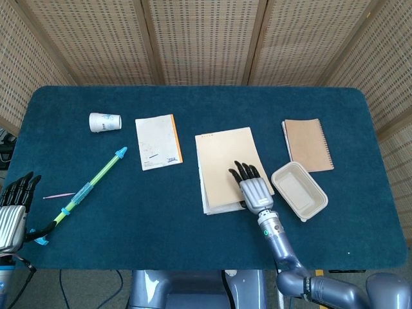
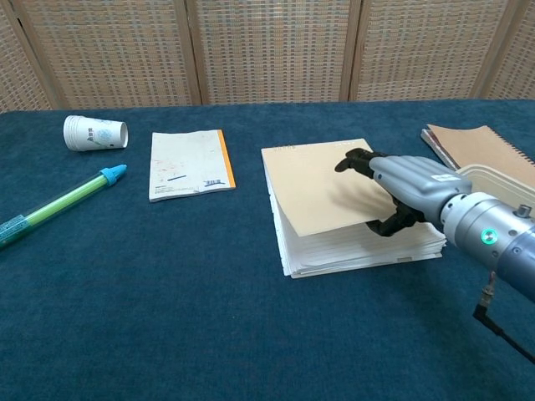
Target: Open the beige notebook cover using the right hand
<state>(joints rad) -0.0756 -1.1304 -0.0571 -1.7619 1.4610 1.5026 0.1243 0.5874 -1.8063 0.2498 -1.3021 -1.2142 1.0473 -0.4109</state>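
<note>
The beige notebook (image 1: 222,161) lies at the middle of the blue table (image 1: 193,238). Its cover (image 2: 322,184) is raised at the near right corner, and white pages (image 2: 359,246) show beneath it. My right hand (image 1: 252,192) grips that corner, with fingers lying on top of the cover and the thumb curled under it, as the chest view (image 2: 401,185) shows. My left hand (image 1: 13,212) is held above the table's near left edge with its fingers apart and holds nothing.
A paper cup (image 1: 105,121) lies on its side at the far left. A small notepad with an orange edge (image 1: 158,141) sits beside it. A long green bubble wand with blue ends lies at the left. A shallow beige container (image 1: 299,190) and a brown spiral notebook (image 1: 309,144) are right of my right hand.
</note>
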